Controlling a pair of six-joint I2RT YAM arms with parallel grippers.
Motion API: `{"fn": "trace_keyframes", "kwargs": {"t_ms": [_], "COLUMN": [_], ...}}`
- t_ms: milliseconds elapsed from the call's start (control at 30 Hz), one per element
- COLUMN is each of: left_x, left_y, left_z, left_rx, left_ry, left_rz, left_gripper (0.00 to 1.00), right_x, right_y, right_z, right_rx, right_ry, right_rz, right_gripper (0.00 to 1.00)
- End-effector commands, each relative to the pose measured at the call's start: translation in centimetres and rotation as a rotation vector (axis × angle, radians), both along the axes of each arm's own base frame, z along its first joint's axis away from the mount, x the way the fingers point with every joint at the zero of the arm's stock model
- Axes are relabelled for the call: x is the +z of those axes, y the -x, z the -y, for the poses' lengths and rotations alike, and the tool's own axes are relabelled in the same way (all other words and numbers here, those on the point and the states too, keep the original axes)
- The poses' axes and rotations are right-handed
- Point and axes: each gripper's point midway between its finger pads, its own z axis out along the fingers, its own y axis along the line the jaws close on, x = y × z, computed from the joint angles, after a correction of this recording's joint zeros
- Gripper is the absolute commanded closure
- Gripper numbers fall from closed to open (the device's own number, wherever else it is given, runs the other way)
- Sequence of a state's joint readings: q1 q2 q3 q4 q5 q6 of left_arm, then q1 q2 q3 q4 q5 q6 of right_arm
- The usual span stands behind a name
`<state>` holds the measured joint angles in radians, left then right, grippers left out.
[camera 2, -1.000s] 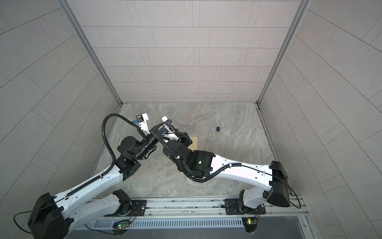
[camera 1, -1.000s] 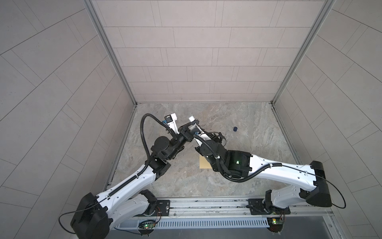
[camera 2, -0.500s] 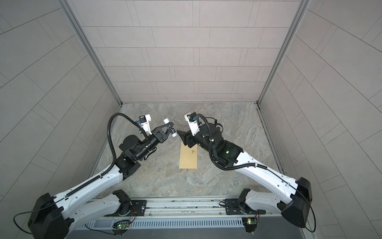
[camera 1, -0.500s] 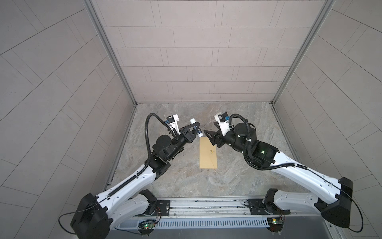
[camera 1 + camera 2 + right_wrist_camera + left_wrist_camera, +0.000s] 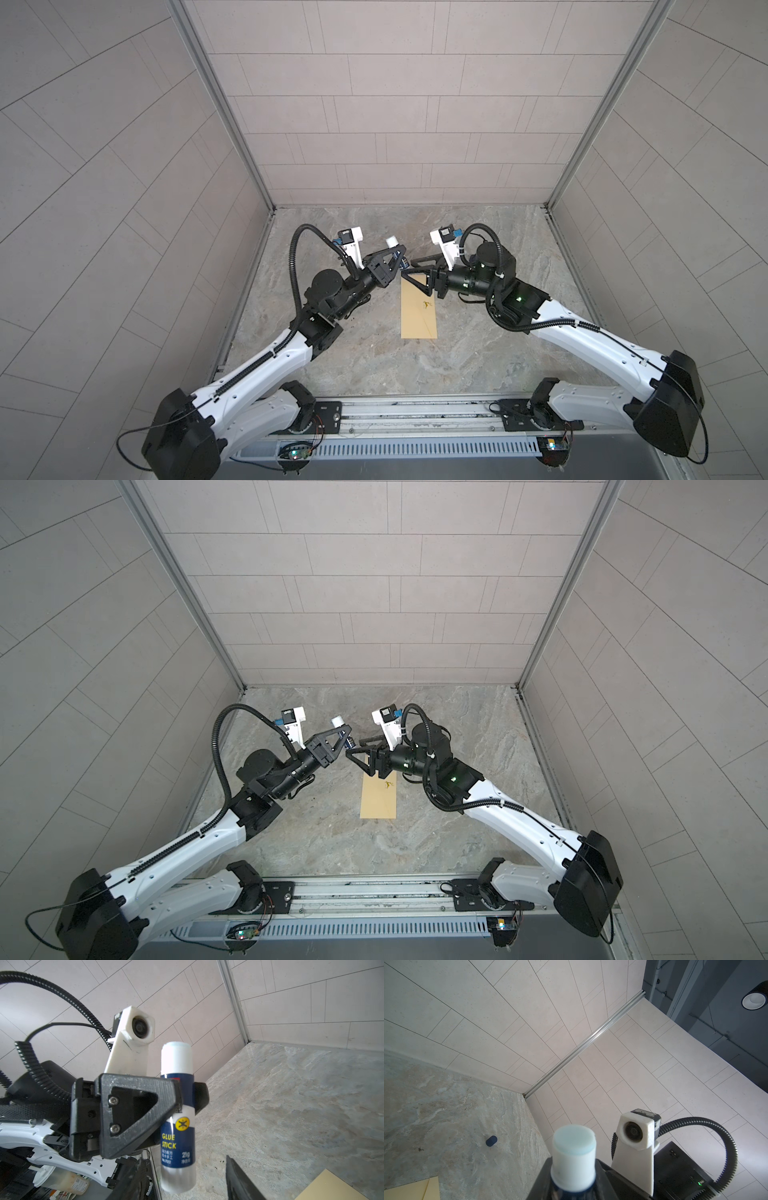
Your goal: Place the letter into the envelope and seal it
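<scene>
The yellow-tan envelope [image 5: 419,316] [image 5: 378,798] lies flat mid-table, its far end under the grippers; corners of it show in the wrist views [image 5: 411,1190] [image 5: 332,1188]. The letter is out of view. My left gripper [image 5: 398,258] [image 5: 346,738] [image 5: 573,1188] is shut on an uncapped glue stick [image 5: 391,242] [image 5: 337,721] [image 5: 573,1155] [image 5: 178,1132], held upright above the table with its white top up. My right gripper [image 5: 409,269] [image 5: 355,748] [image 5: 185,1180] faces it, open, with its fingers on either side of the stick's bottom end and not touching it.
A small dark blue cap [image 5: 491,1141] lies on the marble table toward the far right corner. Tiled walls [image 5: 374,124] close the back and both sides. Both arms meet over the envelope's far end, with the rail [image 5: 415,411] along the front.
My right arm has swung out from across the left arm to the right side, its gripper has opened, and it now points at the glue stick's bottom. The left arm has barely moved.
</scene>
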<state>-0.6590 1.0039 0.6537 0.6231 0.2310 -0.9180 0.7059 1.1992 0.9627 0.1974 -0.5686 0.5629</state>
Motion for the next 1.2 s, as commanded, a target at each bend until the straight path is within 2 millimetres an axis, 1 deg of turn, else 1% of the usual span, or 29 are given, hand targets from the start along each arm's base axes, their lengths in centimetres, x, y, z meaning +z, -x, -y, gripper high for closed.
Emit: {"fn": "trace_keyframes", "kwargs": {"t_ms": [0,67,133,233,367,500,633,700,767,833,933,1033,1167], "left_x": [3.3,3.3,3.4,3.3,3.2,3.0,2.3,1.8,1.1,0.3,-0.6,-1.5,-2.2], "left_y": [0.7,0.7,0.7,0.6,0.6,0.6,0.3,0.0,-0.2,-0.5,-0.9,-1.2,-1.4], "left_z": [-0.4,-0.4,-0.4,-0.4,-0.4,-0.3,-0.3,-0.4,-0.3,-0.3,-0.4,-0.3,-0.3], "left_rx": [-0.008,-0.008,-0.01,-0.007,-0.01,-0.012,0.002,0.016,0.028,0.043,0.061,0.073,0.082], "left_ry": [0.06,0.061,0.066,0.069,0.068,0.063,0.039,0.016,-0.009,-0.038,-0.064,-0.088,-0.101], "left_rz": [0.082,0.082,0.082,0.079,0.075,0.071,0.06,0.053,0.044,0.028,0.006,-0.016,-0.034], "left_gripper": [1.0,1.0,1.0,1.0,1.0,1.0,1.0,1.0,1.0,1.0,1.0,1.0,1.0], "right_x": [1.3,1.1,0.8,0.5,0.6,1.2,1.1,0.9,0.9,1.1,2.3,3.6,4.7], "right_y": [0.2,0.1,0.1,0.2,0.2,0.1,-0.7,-1.3,-1.8,-2.4,-2.4,-2.2,-1.4], "right_z": [-0.5,-0.7,-0.9,-1.1,-1.0,-0.8,-0.2,0.5,1.2,2.3,3.3,3.7,3.1], "right_rx": [0.033,0.04,0.054,0.063,0.059,0.047,-0.017,-0.093,-0.187,-0.336,-0.526,-0.679,-0.811], "right_ry": [-0.048,-0.046,-0.046,-0.047,-0.053,-0.061,-0.01,0.048,0.127,0.247,0.431,0.565,0.725], "right_rz": [0.004,-0.007,-0.02,-0.035,-0.033,-0.017,-0.008,0.007,0.051,0.126,0.268,0.385,0.533], "right_gripper": [0.47,0.5,0.58,0.64,0.74,0.83,0.92,0.99,1.0,1.0,1.0,1.0,1.0]}}
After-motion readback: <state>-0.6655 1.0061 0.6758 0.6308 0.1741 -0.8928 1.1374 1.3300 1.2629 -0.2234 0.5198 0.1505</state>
